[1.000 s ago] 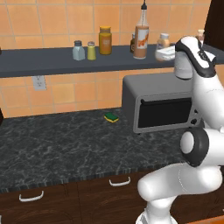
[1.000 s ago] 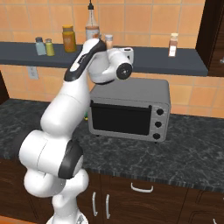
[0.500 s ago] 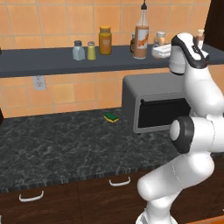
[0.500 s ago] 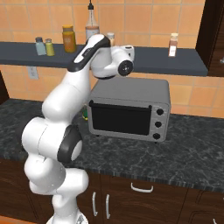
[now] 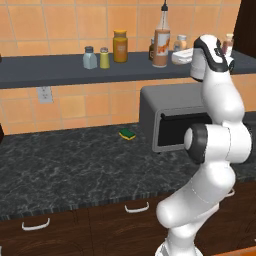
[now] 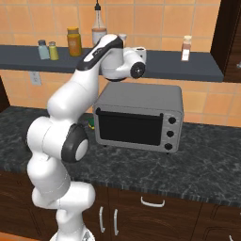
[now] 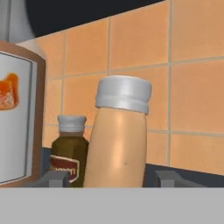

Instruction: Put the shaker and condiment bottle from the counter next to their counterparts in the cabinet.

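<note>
Condiment bottle (image 7: 118,135) up at the cabinet shelf, standing between the fingers (image 7: 52,178).

In the hand view the peach bottle with its grey-white cap stands upright between the two finger tips, one tip on either side of its base; whether they are clamped on it or let go, I cannot tell. Just beside it: the tall brown-orange sauce bottle (image 7: 17,113) with white label, and behind, a small dark brown bottle (image 7: 70,148) against the orange tiles (image 7: 192,96). From the left base view the arm reaches up to the cabinet (image 5: 55,70), the gripper (image 5: 184,56) at the shelf right of the sauce bottle. Further along the shelf the yellow-green shaker (image 5: 104,58) stands touching or just beside the pale blue-grey glass shaker (image 5: 89,57), an amber jar (image 5: 120,46) near them. Below, the toaster oven (image 6: 141,117) sits on the tabletop (image 5: 60,170), a green sponge (image 5: 127,134) by it.
</note>
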